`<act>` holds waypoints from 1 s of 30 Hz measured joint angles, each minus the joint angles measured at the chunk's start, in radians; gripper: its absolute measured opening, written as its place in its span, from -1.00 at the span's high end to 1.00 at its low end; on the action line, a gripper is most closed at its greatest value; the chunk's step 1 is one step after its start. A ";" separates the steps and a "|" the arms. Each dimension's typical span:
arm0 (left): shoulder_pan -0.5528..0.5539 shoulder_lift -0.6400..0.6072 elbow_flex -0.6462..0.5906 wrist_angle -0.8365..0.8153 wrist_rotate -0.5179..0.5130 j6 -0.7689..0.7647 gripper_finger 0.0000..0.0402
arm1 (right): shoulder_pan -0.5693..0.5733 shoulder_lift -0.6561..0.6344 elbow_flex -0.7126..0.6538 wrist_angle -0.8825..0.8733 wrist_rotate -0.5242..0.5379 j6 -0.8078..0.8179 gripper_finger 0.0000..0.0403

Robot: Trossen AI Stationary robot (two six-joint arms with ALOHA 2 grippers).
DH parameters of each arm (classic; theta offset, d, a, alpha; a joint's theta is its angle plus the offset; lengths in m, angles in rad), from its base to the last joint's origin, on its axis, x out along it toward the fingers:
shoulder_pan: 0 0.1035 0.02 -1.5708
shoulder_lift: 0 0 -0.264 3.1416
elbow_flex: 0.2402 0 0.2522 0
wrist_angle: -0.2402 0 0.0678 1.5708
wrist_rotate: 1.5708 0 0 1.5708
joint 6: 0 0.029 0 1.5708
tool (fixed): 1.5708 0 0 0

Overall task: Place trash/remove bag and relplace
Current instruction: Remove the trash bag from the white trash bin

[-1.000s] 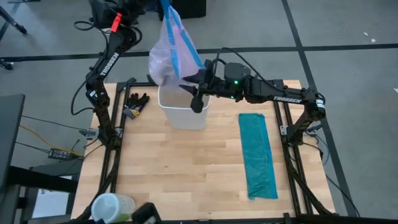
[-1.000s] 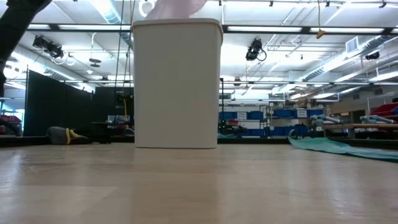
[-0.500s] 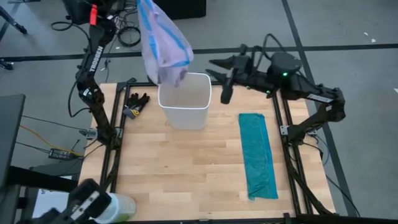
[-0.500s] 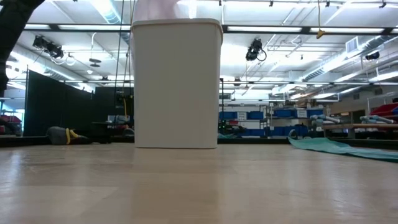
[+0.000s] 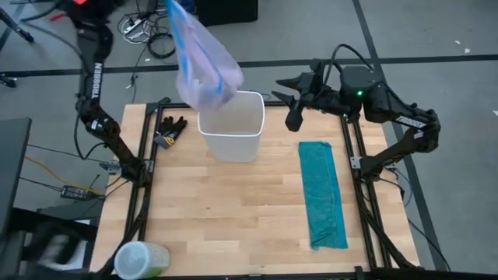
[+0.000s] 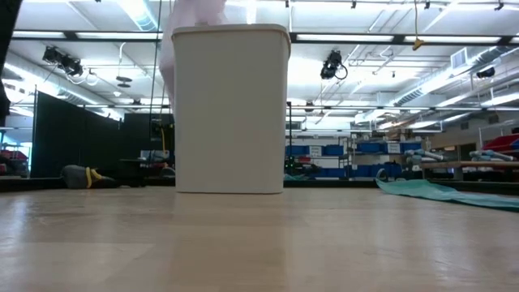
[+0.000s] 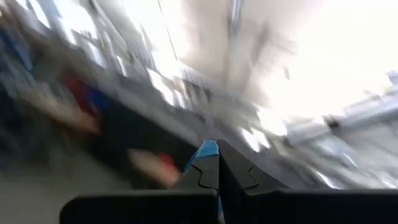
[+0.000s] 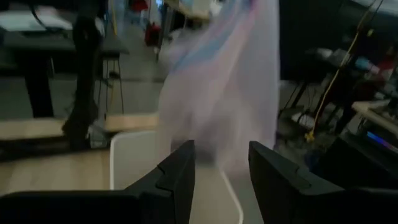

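Note:
The pale pink-lavender bag (image 5: pixel 201 58) with its blue band hangs in the air over the far left corner of the white bin (image 5: pixel 231 138). Its bulging lower end is beside the bin's rim. My left gripper (image 7: pixel 217 163) is shut on the bag. It lies past the top edge of the high view. My right gripper (image 5: pixel 289 99) stands open to the right of the bin, clear of the bag (image 8: pixel 230 93), with nothing between its fingers. The trash itself does not show. In the low view the bag (image 6: pixel 167 65) peeks out left of the bin (image 6: pixel 231 109). My left gripper pinches the bag's blue-banded rim (image 7: pixel 207 149) between its two shut fingers; a bit of blue plastic shows at their tips. The bag hangs below the hold, lifted clear of the table, its full lower end (image 5: pixel 206 92) above the bin's far left corner.
A teal-green plastic bag (image 5: pixel 323 194) lies flat along the table's right side. Black gloves (image 5: pixel 171 128) lie left of the bin. A pale cup-like thing (image 5: pixel 142 260) sits at the near left corner. Bare wood (image 5: pixel 233 210) spreads in front of the bin.
My left gripper has gone toward the table's far left, carrying the bag, whose lower end has risen out of the bin and swung to its far left corner. My right gripper has drawn back from the bin's rim toward the table's right edge and risen a little.

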 joint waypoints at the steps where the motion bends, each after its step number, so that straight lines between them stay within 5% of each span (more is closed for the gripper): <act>1: 0.019 -0.013 0.000 0.031 -0.049 0.009 0.99 | 0.000 0.002 0.000 -0.021 0.000 0.004 0.32; 10: 0.077 -0.090 0.001 0.090 -0.191 0.020 1.00 | -0.001 0.022 -0.020 -0.095 -0.003 0.035 0.32; 16: 0.075 -0.146 0.004 0.050 -0.066 0.021 1.00 | -0.001 0.021 -0.055 -0.093 -0.004 0.058 0.32; 25: 0.071 -0.220 0.002 -0.453 0.184 0.132 1.00 | -0.001 0.022 -0.083 -0.097 -0.016 0.124 0.32; 30: 0.071 -0.254 0.002 -0.832 0.201 0.356 1.00 | 0.000 0.022 -0.083 -0.097 -0.020 0.145 0.32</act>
